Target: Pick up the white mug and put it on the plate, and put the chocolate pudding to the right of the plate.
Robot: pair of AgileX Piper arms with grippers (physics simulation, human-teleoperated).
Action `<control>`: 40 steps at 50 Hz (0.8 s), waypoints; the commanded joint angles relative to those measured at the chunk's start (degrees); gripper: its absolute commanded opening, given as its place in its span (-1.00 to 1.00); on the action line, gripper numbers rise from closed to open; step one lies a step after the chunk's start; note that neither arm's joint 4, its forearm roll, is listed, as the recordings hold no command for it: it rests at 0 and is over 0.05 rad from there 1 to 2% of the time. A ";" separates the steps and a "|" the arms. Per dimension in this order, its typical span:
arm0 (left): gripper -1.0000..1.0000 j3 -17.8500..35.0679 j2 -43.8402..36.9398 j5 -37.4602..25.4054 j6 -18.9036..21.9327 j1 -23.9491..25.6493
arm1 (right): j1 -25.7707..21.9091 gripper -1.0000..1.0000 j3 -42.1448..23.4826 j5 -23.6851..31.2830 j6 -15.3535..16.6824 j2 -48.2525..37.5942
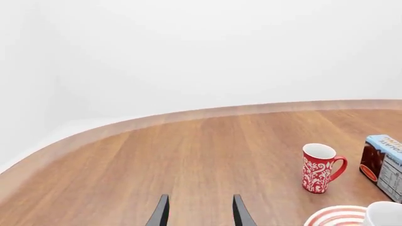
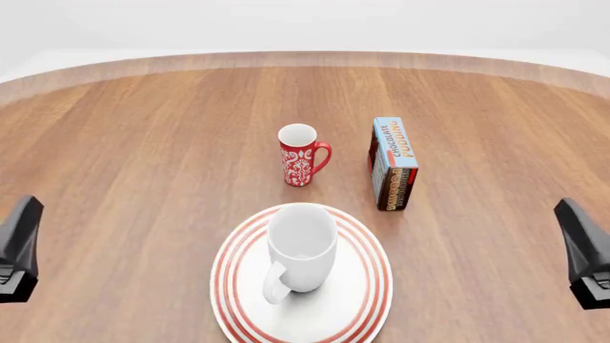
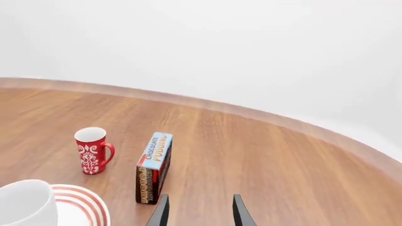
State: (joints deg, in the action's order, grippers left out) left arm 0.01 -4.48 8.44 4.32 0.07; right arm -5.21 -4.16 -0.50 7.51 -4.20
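Observation:
The white mug (image 2: 301, 246) stands upright on the red-ringed plate (image 2: 373, 286) near the table's front, its handle toward the camera. The chocolate pudding (image 2: 393, 164) carton stands on edge just beyond the plate's right side, apart from it. My left gripper (image 2: 19, 243) hangs at the far left and my right gripper (image 2: 583, 246) at the far right, both well away from the objects. In the wrist views the left gripper (image 1: 199, 212) and the right gripper (image 3: 199, 212) are open with nothing between their fingers. The right wrist view shows the pudding (image 3: 153, 167) ahead.
A slim red mug (image 2: 299, 156) with a white pattern stands behind the plate, to the left of the pudding. The round wooden table's far edge (image 2: 305, 58) curves across the back. A plain white wall lies beyond.

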 commanded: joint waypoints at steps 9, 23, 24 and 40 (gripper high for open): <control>1.00 0.00 0.27 -0.28 -0.10 0.64 | -4.00 1.00 -3.28 -7.49 1.71 -11.77; 1.00 0.00 0.00 -0.01 -0.54 0.78 | -7.69 1.00 -6.24 -12.57 4.46 -18.94; 1.00 0.00 0.05 -0.06 -0.54 0.80 | -7.82 1.00 -6.41 -12.87 4.54 -19.37; 1.00 0.00 0.68 -0.53 -0.77 1.08 | -10.00 1.00 -9.59 -17.84 6.87 -27.87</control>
State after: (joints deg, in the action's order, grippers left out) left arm 0.01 -3.98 8.03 3.71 1.01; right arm -13.73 -11.81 -15.27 12.98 -27.00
